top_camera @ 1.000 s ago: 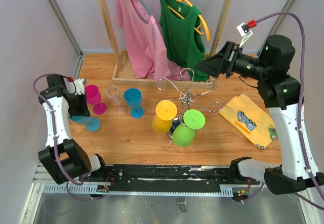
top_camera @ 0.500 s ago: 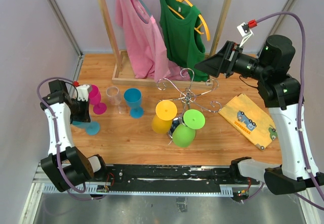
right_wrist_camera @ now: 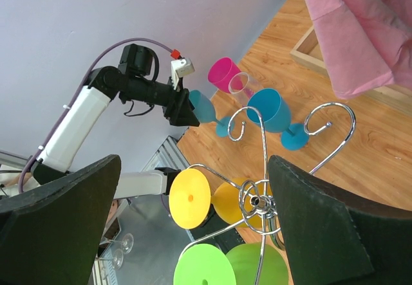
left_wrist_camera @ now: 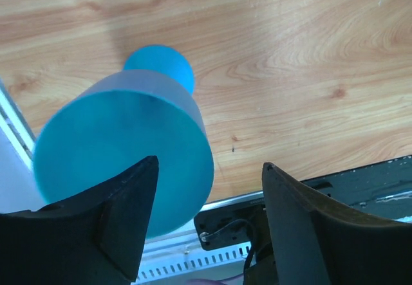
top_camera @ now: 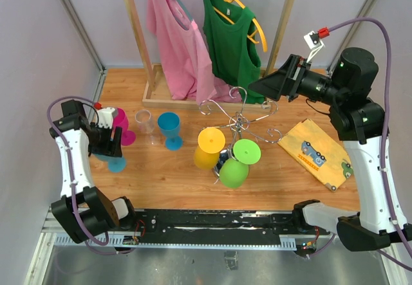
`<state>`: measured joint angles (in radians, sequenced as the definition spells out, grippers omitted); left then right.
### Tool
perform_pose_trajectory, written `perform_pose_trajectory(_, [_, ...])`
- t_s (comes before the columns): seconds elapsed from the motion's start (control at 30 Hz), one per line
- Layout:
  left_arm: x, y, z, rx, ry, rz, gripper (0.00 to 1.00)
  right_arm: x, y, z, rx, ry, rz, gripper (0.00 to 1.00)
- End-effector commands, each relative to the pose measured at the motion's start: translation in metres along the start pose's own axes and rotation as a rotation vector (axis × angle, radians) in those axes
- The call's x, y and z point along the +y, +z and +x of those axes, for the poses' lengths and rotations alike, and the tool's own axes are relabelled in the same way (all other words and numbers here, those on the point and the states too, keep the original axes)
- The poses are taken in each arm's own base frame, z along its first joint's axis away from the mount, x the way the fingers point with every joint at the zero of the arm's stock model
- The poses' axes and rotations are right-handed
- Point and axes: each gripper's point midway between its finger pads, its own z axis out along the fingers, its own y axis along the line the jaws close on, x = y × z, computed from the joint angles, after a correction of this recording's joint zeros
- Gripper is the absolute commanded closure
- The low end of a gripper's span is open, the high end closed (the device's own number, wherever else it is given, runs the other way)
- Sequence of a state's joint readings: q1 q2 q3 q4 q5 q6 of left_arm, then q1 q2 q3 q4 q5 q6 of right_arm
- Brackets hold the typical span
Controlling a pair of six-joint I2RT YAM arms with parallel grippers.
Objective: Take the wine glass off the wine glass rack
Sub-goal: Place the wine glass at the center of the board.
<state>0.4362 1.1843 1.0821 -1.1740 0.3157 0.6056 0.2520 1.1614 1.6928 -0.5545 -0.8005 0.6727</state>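
The chrome wine glass rack [top_camera: 239,121] stands mid-table, its centre post [right_wrist_camera: 257,201] showing in the right wrist view. A yellow wine glass [top_camera: 209,148] and two green ones [top_camera: 245,151] hang upside down from it. My left gripper [top_camera: 107,147] is open at the table's left edge, directly over a teal wine glass [left_wrist_camera: 122,150] that stands on its foot [top_camera: 116,164]. The glass lies by the left finger, with a wide gap to the right finger. My right gripper [top_camera: 262,85] hangs open, high behind the rack, with nothing in it.
A magenta glass [top_camera: 121,125], a clear glass [top_camera: 147,126] and a blue glass [top_camera: 170,129] stand left of the rack. A wooden clothes rail [top_camera: 135,34] with pink and green shirts fills the back. A folded yellow cloth [top_camera: 318,151] lies at the right.
My left gripper has opened and let go of the teal glass, which now stands free on the table. The right arm has barely moved.
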Motion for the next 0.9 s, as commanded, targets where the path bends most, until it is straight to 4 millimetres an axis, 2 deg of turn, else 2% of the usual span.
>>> perform_pose_trajectory(0.0, [-0.001, -0.034, -0.032, -0.091, 0.027, -0.016, 0.26, 0.000, -0.005, -0.003, -0.022, -0.006, 0.011, 0.01])
perform_pose_trajectory(0.23, [-0.001, -0.090, -0.072, -0.197, 0.036, -0.066, 0.17, -0.004, -0.003, -0.002, -0.016, -0.001, 0.018, 0.01])
perform_pose_trajectory(0.33, [0.001, -0.138, -0.125, -0.369, -0.004, -0.100, 0.15, -0.011, -0.003, -0.003, -0.021, 0.001, 0.056, 0.01])
perform_pose_trajectory(0.37, [-0.005, -0.168, -0.154, -0.475, -0.009, -0.088, 0.15, -0.016, -0.003, -0.004, -0.024, 0.010, 0.076, 0.02])
perform_pose_trajectory(0.47, [-0.031, -0.206, -0.208, -0.643, -0.077, 0.095, 0.16, -0.043, -0.008, -0.009, -0.050, 0.066, 0.162, 0.01])
perform_pose_trajectory(0.53, [-0.051, -0.212, -0.231, -0.669, -0.129, 0.254, 0.16, -0.066, -0.020, -0.018, -0.091, 0.117, 0.222, 0.02])
perform_pose_trajectory(0.63, [-0.082, -0.200, -0.251, -0.627, -0.151, 0.450, 0.15, -0.098, -0.056, -0.036, -0.194, 0.192, 0.314, 0.01])
perform_pose_trajectory(0.73, [-0.122, -0.192, -0.257, -0.588, -0.095, 0.575, 0.15, -0.119, -0.091, -0.044, -0.285, 0.247, 0.392, 0.01])
perform_pose_trajectory(0.87, [-0.180, -0.187, -0.253, -0.493, -0.012, 0.761, 0.14, -0.136, -0.116, -0.028, -0.325, 0.305, 0.498, 0.02])
